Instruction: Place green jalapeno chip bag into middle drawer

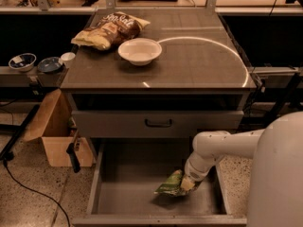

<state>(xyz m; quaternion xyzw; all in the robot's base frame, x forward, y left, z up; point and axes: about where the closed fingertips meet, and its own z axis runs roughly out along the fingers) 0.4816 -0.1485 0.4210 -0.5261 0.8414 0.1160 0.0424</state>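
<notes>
The green jalapeno chip bag [171,187], green with a pale edge, sits in the closed jaws of the yellowish-tipped gripper [188,184], low inside the plain grey middle drawer [128,193]. The arm is cream-white. On the grey-brown counter [199,65] are a white bowl [139,51] and a brown-and-yellow chip bag [110,30] with pale lettering.
</notes>
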